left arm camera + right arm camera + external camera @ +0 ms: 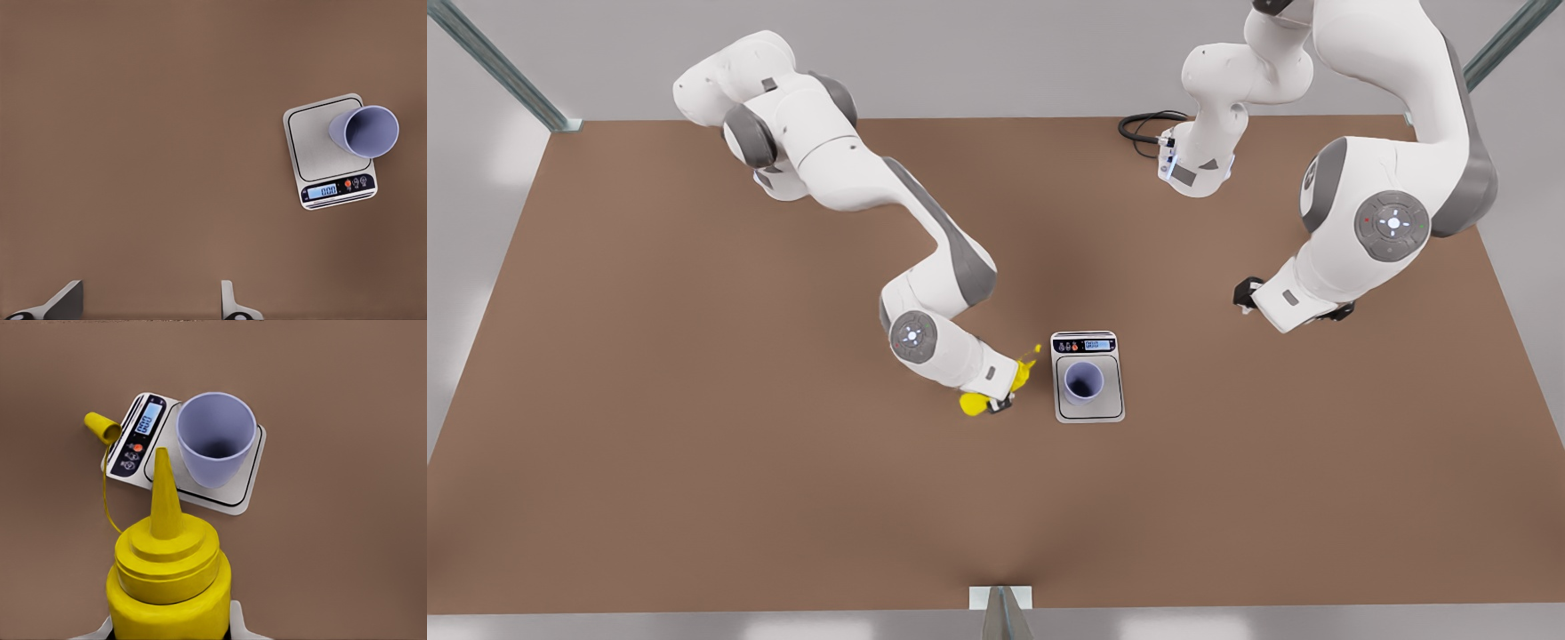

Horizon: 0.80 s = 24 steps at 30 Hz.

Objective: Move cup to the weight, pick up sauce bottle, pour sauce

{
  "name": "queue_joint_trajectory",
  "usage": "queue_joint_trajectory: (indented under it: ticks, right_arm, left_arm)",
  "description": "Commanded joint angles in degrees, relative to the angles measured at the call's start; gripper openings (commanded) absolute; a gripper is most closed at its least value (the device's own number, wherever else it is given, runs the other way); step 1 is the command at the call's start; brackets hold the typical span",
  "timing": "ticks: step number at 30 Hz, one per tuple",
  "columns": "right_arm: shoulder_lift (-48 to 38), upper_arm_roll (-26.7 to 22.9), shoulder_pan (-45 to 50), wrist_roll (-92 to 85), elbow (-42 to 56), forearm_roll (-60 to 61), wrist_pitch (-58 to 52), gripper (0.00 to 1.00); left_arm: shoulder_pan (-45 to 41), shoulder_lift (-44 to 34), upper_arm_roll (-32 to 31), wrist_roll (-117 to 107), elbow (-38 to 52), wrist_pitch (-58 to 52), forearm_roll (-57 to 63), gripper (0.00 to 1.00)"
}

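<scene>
Sitting on the silver-grey scale [1088, 377], the lavender cup [1084, 382] is delivered — pouring remains. Right gripper [1000, 388] clamps the yellow squeeze bottle [167, 577] beside it; left gripper [150, 303] waits well apart, jaws spread.

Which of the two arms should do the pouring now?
The right one: its end effector already grips the sauce bottle beside the cup on the scale. The left end effector waits open, farther off.
</scene>
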Motion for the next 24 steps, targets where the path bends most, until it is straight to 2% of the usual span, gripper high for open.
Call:
queue_joint_trajectory:
  ticks: [1,5,20,24]
  right_arm:
    - [0.2,-0.5,1.8,22.0,0.3,-1.7,2.6,0.55]
    - [1.7,-3.1,4.5,22.0,1.7,-5.0,3.0,0.55]
    - [1.5,-3.8,8.6,21.4,3.5,-27.0,1.6,0.55]
    - [6.3,-4.5,8.6,21.8,10.1,-27.8,2.2,0.55]
  left_arm:
    - [0.0,-0.1,0.0,0.8,0.0,-0.1,0.0,1.00]
    - [0.0,0.4,0.0,0.8,-0.1,-0.1,0.0,1.00]
    - [-0.2,0.3,0.0,-1.0,0.2,-1.8,-0.1,1.00]
    - [0.0,0.4,0.0,-0.9,0.2,-1.7,0.0,1.00]
